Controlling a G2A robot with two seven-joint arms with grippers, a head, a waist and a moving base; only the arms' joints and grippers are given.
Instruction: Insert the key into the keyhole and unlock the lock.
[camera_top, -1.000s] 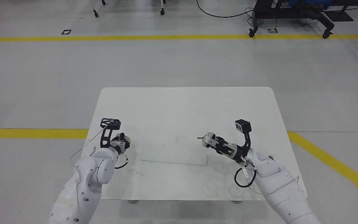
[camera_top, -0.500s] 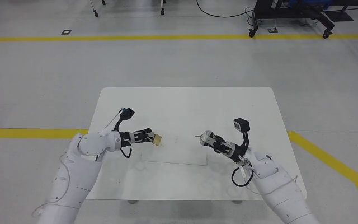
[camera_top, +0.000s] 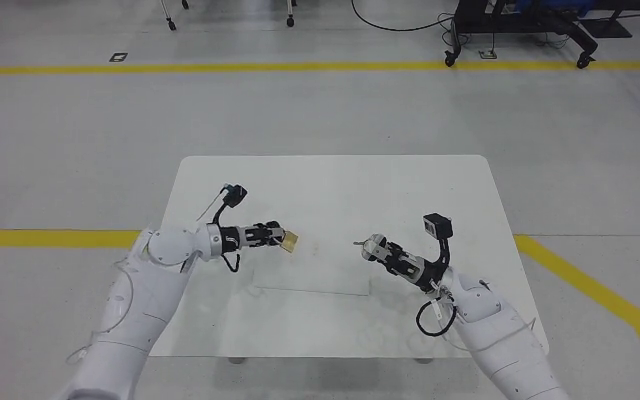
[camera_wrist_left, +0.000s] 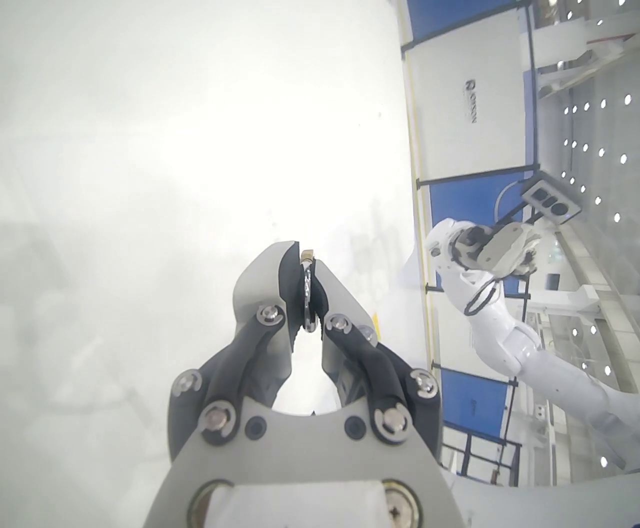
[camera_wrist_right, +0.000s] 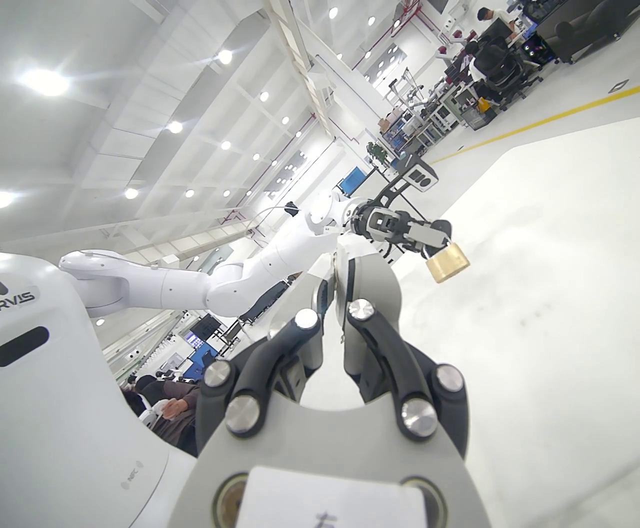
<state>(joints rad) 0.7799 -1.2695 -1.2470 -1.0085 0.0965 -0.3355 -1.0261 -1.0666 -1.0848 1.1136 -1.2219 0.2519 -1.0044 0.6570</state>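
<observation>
Jaws of the left gripper (camera_top: 274, 237) are pressed shut on the steel shackle of the lock (camera_top: 289, 240). The lock is a small brass padlock, held up off the white table (camera_top: 400, 185) over its left-centre part. In the left wrist view the dark pads (camera_wrist_left: 291, 285) of this gripper (camera_wrist_left: 306, 272) pinch the shackle loop edge-on. Only a sliver of the brass body shows past the fingertips.

From the right wrist view the lock (camera_wrist_right: 448, 263) is seen from the other side. Its brass body sticks out beyond the tips of the left gripper (camera_wrist_right: 434, 240), tilted, with bare tabletop behind it.

Right of the lock comes a stretch of bare table, so lock and key are apart and not touching. The key (camera_top: 356, 243) shows in the top view as a thin bit of metal. It pokes out of the right gripper (camera_top: 369, 246) and points left toward the lock, on about the same line.

The right gripper sits over the right-centre part of the table, a little nearer than the lock. In its own wrist view the right gripper (camera_wrist_right: 334, 284) has its fingers drawn together to a narrow slit. The key between them is too hidden to make out there. In the left wrist view the right gripper (camera_wrist_left: 505, 247) shows on the right side, with its fingers drawn shut.

One yellow floor line (camera_top: 300, 68) runs across the floor far beyond the table.
</observation>
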